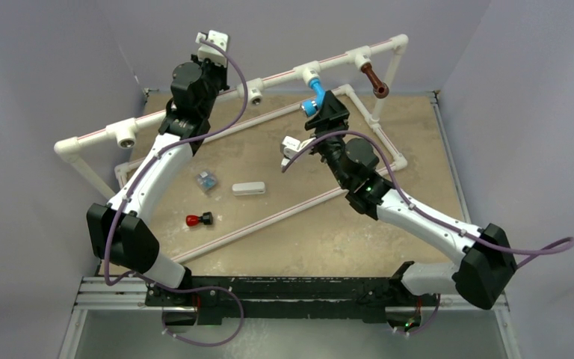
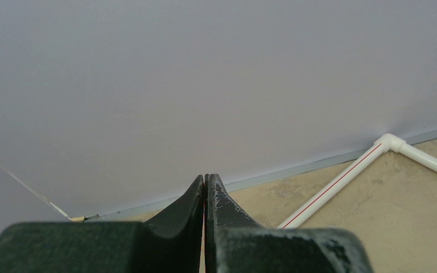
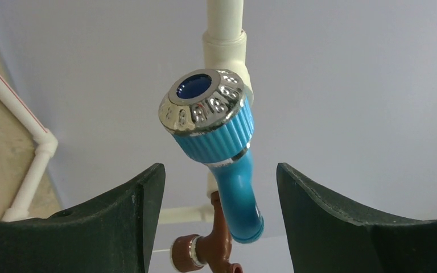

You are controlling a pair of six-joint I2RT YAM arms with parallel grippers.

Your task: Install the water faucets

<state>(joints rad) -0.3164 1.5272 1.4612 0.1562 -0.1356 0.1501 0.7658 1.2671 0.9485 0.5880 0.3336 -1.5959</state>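
The bright blue faucet [image 1: 315, 96] with a silvery end hangs from a white tee on the raised top rail of the pipe frame [image 1: 194, 112]. In the right wrist view the blue faucet [image 3: 216, 131] stands between my fingers, which are well apart and not touching it. My right gripper [image 3: 221, 193] is open; in the top view it [image 1: 326, 106] sits just beside the blue faucet. The dark brown faucet [image 1: 374, 81] hangs from the rail's right tee and shows behind the blue one [image 3: 213, 244]. My left gripper [image 2: 206, 181] is shut and empty, raised at the back left [image 1: 203, 60].
Two open tees [image 1: 125, 134] [image 1: 254, 91] sit on the top rail's left part. On the sandy floor lie a white rectangular block [image 1: 248, 188], a small bluish piece [image 1: 206, 180] and a red-and-black piece [image 1: 198, 220]. Low pipes [image 2: 341, 182] cross the floor.
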